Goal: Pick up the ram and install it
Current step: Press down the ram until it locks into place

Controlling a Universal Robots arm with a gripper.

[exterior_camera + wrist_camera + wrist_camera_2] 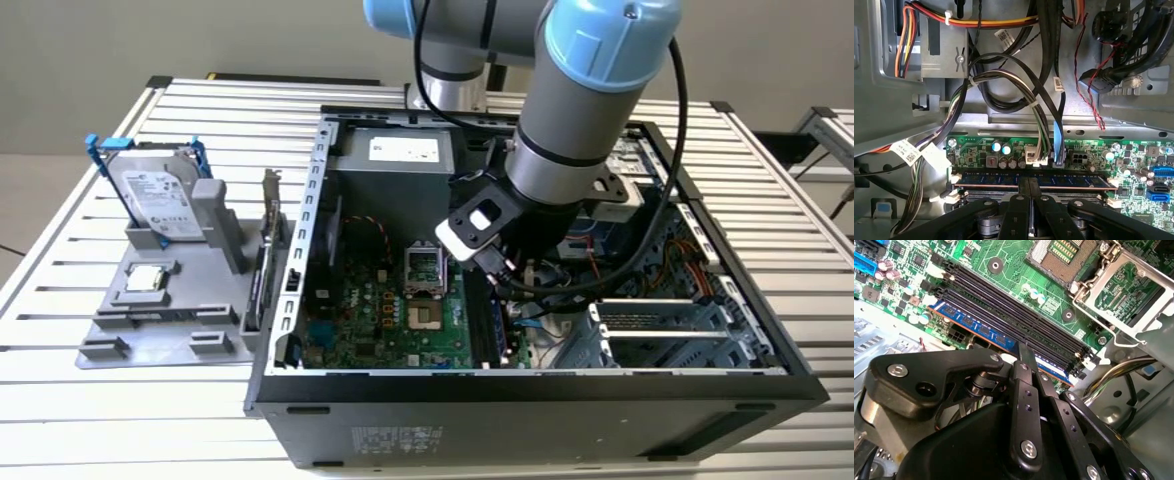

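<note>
Blue-labelled and long, the thin ram stick (1034,179) with its row of small black chips is standing on edge in the outermost memory slot of the green motherboard (1019,260), inside the open black computer case (534,385). In both wrist views, the black two-fingered gripper (1029,186) is sitting directly over the middle of the stick, its fingers (1027,356) pressed close together with their tips meeting the stick's top edge. Whether they are pinching the board or only bearing down on it is hard to tell.

The stick's long axis is running across the line of the fingers, parallel to the empty black memory slots (1009,305) lying just beside it, between it and the silver processor socket (1064,255). The stick is extending evenly to either side of the fingertips. In the first wrist view, a white slot latch (1111,183) is showing at one end of the stick.

In the exterior view, the grey and light-blue robot arm (581,130) is reaching down into the case, and bundled cables (1004,75) are hanging just beyond the slot. A grey parts tray (160,310) with a hard drive is sitting well apart, towards the exterior view's left.
</note>
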